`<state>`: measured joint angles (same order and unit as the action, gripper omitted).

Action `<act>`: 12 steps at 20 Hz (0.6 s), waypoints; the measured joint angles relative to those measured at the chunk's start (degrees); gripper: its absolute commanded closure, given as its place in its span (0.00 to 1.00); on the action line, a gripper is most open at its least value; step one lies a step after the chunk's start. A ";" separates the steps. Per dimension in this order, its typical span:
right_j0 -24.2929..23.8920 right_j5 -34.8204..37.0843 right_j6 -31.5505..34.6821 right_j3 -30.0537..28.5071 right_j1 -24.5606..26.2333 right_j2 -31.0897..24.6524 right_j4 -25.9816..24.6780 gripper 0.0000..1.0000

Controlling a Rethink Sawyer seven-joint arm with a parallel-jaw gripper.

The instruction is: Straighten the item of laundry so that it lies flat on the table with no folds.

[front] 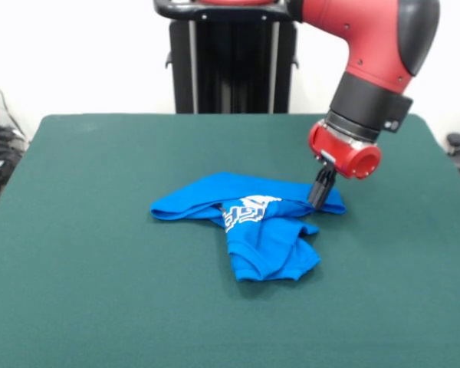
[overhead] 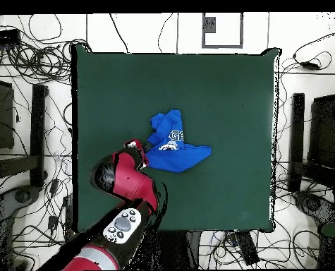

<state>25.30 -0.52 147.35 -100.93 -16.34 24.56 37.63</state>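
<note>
The item of laundry (front: 253,222) is a small bright blue garment with white lettering. It lies crumpled and folded over itself at the middle of the dark green table (front: 92,276). My gripper (front: 318,201) is down at the garment's right end in the front view, with its black jaws close together and pinching the fabric edge. In the overhead view the garment (overhead: 175,147) lies near the table's middle (overhead: 226,85), and the gripper (overhead: 143,150) touches its left end. The red arm covers the table just below it.
The robot's black pedestal (front: 231,57) stands at the far side of the table in the front view. Cables and stands (overhead: 36,141) lie on the floor around the table in the overhead view.
</note>
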 measured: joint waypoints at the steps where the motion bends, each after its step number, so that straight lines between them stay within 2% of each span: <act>1: 0.00 0.00 0.00 0.00 0.01 0.00 0.00 1.00; 5: -0.06 -0.01 0.00 -0.02 -0.02 -0.15 0.00 1.00; 6: -0.08 -0.01 0.00 -0.02 -0.02 -0.20 0.00 0.00; 12: -0.09 0.00 0.00 -0.10 0.00 -0.56 0.00 0.00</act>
<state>25.22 -0.52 147.35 -101.03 -16.34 24.00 37.63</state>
